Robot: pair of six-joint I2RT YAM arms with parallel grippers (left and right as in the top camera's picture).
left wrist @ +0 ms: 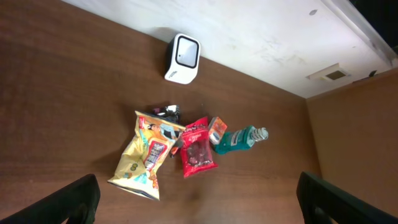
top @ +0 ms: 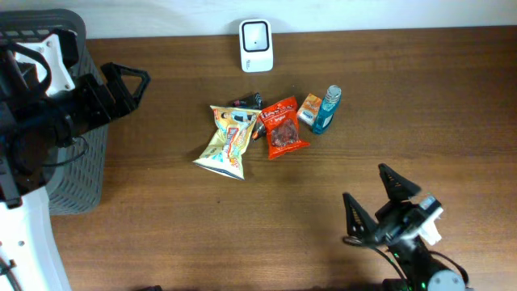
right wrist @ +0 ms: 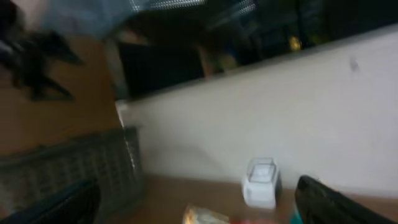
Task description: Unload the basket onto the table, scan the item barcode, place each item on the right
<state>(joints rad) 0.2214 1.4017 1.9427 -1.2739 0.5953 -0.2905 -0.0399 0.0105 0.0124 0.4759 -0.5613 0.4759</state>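
Step in hand looks like the very start: no pick made yet, nothing held. Left gripper (top: 133,90) hangs over the left side of the counter (top: 420,97), beside a grey mesh basket (top: 77,174), jaws wide apart & empty. Right gripper (top: 367,187) sits nr the front right edge, jaws also spread, empty. Both are well apart from the goods.

Candidate items lie in a loose cluster mid-counter, just in front of the white barcode scanner (top: 256,44) at the back edge. Yellow chip bag (top: 229,141) is on the left w/ the red snack bag (top: 284,128) just beside it, maybe touching. To the right are a small orange box (top: 309,109) & a blue bottle (top: 326,109), which seems to stand upright. A small dark thing (top: 246,103) sits behind the bags; can't tell what it is. No barcode is legible from these views.

Next move, as I judge it: one arm comes down on a single item. Bottle or box on the right fringe is prob. easiest for the right arm, as the bags lie tight together & one may drag the other. Then lift, turn the code side toward the scanner window & hold it close. A wrist turn is likely needed.
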